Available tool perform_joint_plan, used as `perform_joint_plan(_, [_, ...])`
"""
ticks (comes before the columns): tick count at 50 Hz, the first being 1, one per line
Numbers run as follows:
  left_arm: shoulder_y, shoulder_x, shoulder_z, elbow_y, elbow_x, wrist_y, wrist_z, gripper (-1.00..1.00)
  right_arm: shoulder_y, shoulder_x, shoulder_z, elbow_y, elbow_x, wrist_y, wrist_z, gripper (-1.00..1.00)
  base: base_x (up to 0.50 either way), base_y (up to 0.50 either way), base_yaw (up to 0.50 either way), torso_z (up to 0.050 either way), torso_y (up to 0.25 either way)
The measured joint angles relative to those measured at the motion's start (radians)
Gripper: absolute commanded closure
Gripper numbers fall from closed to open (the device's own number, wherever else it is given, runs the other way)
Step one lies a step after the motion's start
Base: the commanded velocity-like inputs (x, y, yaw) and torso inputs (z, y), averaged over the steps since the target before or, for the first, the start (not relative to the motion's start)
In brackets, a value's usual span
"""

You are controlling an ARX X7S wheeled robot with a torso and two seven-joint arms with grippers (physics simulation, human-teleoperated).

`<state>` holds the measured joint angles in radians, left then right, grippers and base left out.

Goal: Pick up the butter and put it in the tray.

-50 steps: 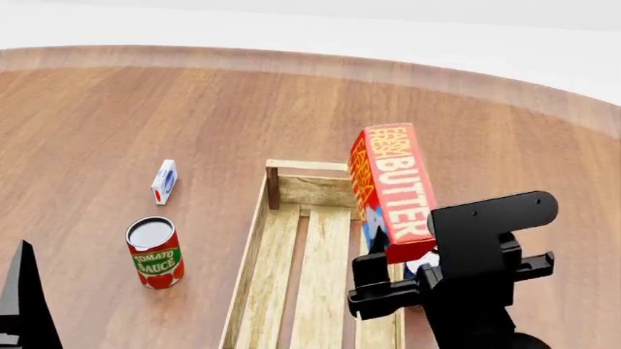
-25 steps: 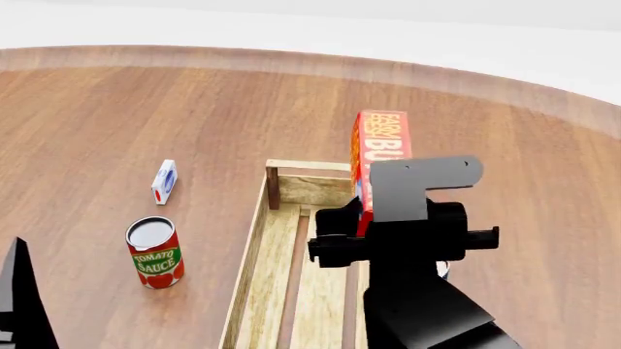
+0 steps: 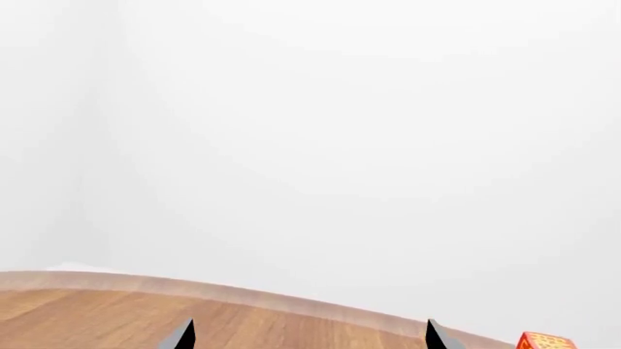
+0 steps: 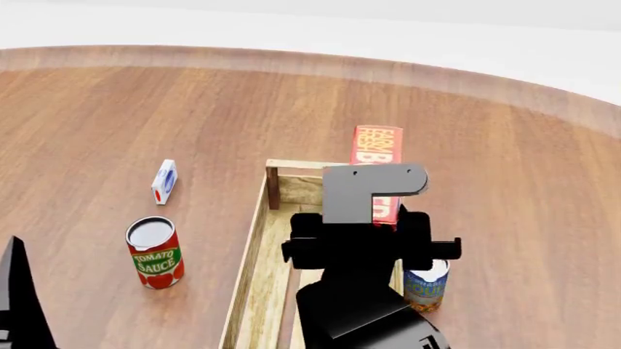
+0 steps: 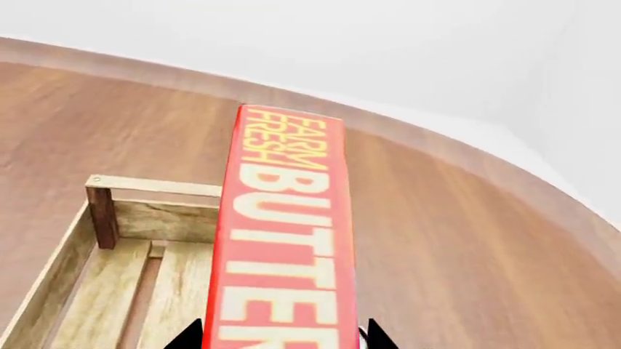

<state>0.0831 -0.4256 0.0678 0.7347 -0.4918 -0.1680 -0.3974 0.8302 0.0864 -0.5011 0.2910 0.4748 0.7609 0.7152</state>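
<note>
Both R gripper (image 5: 281, 342) fingers pinch butter (image 5: 286, 240) (above tray (image 5: 145, 218)).

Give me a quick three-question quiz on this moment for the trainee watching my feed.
1. True or false: the butter is lying flat on the tray's slats.
2. Which stands outside the tray, on the robot's left side? A) tomato sauce can B) blue-labelled can C) butter
3. Fill in: the small white-blue carton lies on the ____, farther from the robot than the tomato sauce can.

Key
1. False. The right gripper holds it above the tray's far end, long side pointing away.
2. A. The blue-labelled can stands on the opposite side of the tray.
3. table.
</note>
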Motion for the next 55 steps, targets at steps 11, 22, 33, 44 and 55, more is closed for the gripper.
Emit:
perform_joint_plan(11, [0.0,-0.004,-0.002,0.003,-0.005,0.001,-0.004,-1.0,-0.008,-0.041,-0.025,0.063,0.008,-0.063,0.017,1.0,0.0,0.0,0.0,0.0,0.002])
perform_joint_plan(22, [-0.001,-0.006,-0.001,0.004,-0.007,0.002,-0.008,-1.0,-0.032,-0.06,-0.057,0.122,0.038,-0.133,0.024,1.0,0.0,0.0,0.0,0.001,0.002])
perform_joint_plan(33, [-0.002,-0.008,0.001,0.002,-0.008,0.003,-0.011,-1.0,-0.046,-0.067,-0.093,0.204,0.077,-0.207,0.024,1.0,0.0,0.0,0.0,0.0,0.001])
perform_joint_plan(44, [-0.003,-0.011,0.001,0.002,-0.012,0.001,-0.016,-1.0,-0.041,-0.072,-0.142,0.294,0.114,-0.276,0.019,1.0,0.0,0.0,0.0,0.001,0.002])
perform_joint_plan(55, [-0.003,-0.014,-0.001,0.002,-0.016,0.003,-0.019,-1.0,-0.018,-0.077,-0.229,0.388,0.177,-0.357,0.004,1.0,0.0,0.0,0.0,0.0,0.001])
